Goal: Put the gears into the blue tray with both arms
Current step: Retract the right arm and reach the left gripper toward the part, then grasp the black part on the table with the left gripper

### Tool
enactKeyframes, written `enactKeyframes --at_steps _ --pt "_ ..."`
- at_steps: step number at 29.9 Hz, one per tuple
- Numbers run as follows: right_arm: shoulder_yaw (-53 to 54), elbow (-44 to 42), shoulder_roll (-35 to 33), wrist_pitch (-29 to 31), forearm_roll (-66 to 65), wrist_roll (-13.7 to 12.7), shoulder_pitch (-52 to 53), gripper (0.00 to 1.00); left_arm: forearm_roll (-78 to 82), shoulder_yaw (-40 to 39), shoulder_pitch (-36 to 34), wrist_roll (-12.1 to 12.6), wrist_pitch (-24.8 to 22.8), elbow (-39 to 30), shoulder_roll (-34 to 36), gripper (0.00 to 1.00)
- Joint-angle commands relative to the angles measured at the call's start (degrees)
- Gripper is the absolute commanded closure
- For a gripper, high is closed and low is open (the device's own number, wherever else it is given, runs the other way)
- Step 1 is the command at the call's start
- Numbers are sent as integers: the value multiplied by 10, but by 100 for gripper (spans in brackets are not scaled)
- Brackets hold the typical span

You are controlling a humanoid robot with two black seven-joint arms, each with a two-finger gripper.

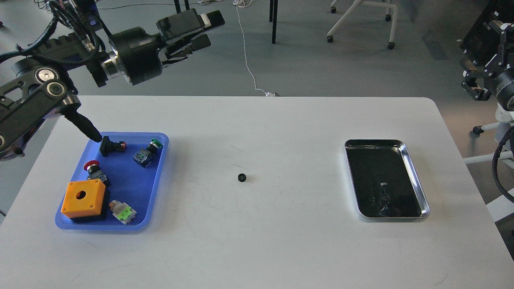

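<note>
- One gear (241, 177) is visible: a small black toothed ring lying alone on the bare middle of the worktop (257, 249), between the two trays. A faint ring-like shape shows in the metal tray's dark bottom; whether it is a second gear cannot be told.
- One blue tray (158, 176) sits on the worktop's left side. It holds five items: an orange box (84, 199) with a round hole, a red-capped switch (93, 167), a green-capped switch (147, 151), a black switch (111, 146) lying on its side, and a pale switch with a green label (122, 211).
- One shiny metal tray (385, 179) sits on the right side, well apart from the blue tray.
- The worktop is white with rounded corners and light scuffs. Behind it lies grey floor with a white cable, dark table legs and wheeled chair bases.
- The left hand (198, 32) is raised beyond the worktop's far edge, left of centre, its fingers apart and holding nothing. The gear lies well apart from it, nearer and to the right.
- The right hand (476, 82) is at the right edge, off the worktop; its fingers are apart. The gear is far to its left.
</note>
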Motion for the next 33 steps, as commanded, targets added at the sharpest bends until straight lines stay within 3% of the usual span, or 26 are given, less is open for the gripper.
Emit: enactKeyframes --at_steps 1,7,12,16,23,33 --pt "5 -22 1 60 50 2 -21 2 162 44 1 -11 8 -1 -41 2" --pt "61 -16 14 105 77 43 -98 2 411 138 1 -11 77 2 -80 6" --pt "115 -15 37 105 77 46 -150 2 479 225 7 -11 158 30 -101 10" --pt "128 -13 36 105 77 46 -154 2 479 296 8 -11 182 92 -126 21" --pt "130 20 20 105 77 46 -159 2 476 302 40 -11 204 152 -152 37" --pt "136 55 5 105 77 47 -159 2 468 303 58 -11 228 197 -172 42"
